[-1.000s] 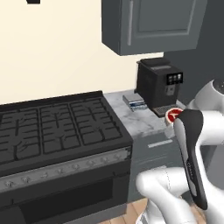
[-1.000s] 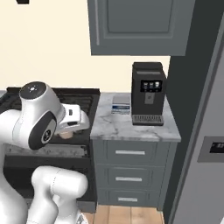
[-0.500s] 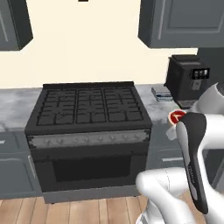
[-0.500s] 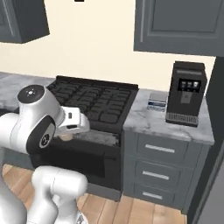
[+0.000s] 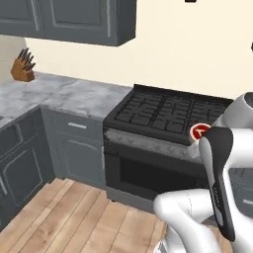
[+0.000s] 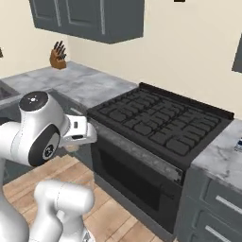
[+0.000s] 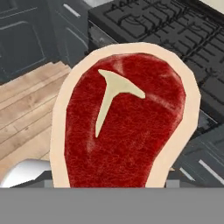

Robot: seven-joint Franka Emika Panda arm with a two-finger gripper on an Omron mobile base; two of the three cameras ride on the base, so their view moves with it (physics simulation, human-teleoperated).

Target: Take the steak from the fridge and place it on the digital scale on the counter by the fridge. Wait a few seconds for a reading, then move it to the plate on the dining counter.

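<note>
Step in hand: carrying the steak (image 7: 124,127) toward the dining counter, judging from the meat riding high in the arm, away from any surface; plate and island aren't visible.
Gripper: appears clenched on the steak, though the fingertips are hidden behind the meat in the hand view.
Steak's place: at 3 o'clock in the left base view (image 5: 200,132), aloft in front of the stove (image 5: 168,114).
Surroundings: knife block (image 6: 58,54) at 10 o'clock on the marble counter (image 6: 75,83).
Next move: driving on until the plate appears, then lowering.
</note>
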